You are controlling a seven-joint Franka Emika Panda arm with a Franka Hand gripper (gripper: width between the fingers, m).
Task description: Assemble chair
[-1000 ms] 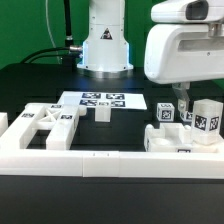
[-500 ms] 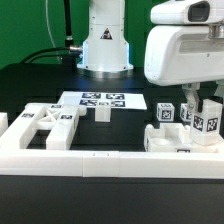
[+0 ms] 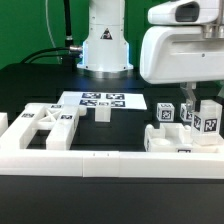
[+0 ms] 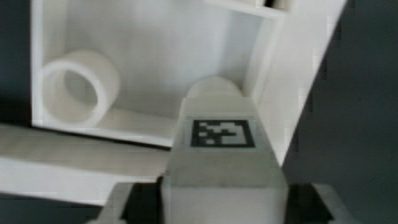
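My gripper (image 3: pixel 198 100) is at the exterior view's right, shut on a white post leg (image 3: pixel 208 116) with a square tag, held upright just above the table. In the wrist view the leg (image 4: pixel 221 125) fills the space between my fingers (image 4: pixel 135 206), tag facing the camera. Beneath it lies a white chair part with a round ring-shaped socket (image 4: pixel 75 88). Two small tagged blocks (image 3: pixel 166 112) lie beside the held leg. An X-braced frame (image 3: pixel 45 126) lies at the exterior view's left. A short white post (image 3: pixel 102 114) stands in the middle.
The marker board (image 3: pixel 100 100) lies flat behind the short post. A long white border rail (image 3: pixel 100 160) runs along the table's front. The robot base (image 3: pixel 105 45) stands at the back, with black cables beside it.
The gripper has closed on the leg, and the arm's housing has shifted a little toward the exterior view's left. The other parts have not moved.
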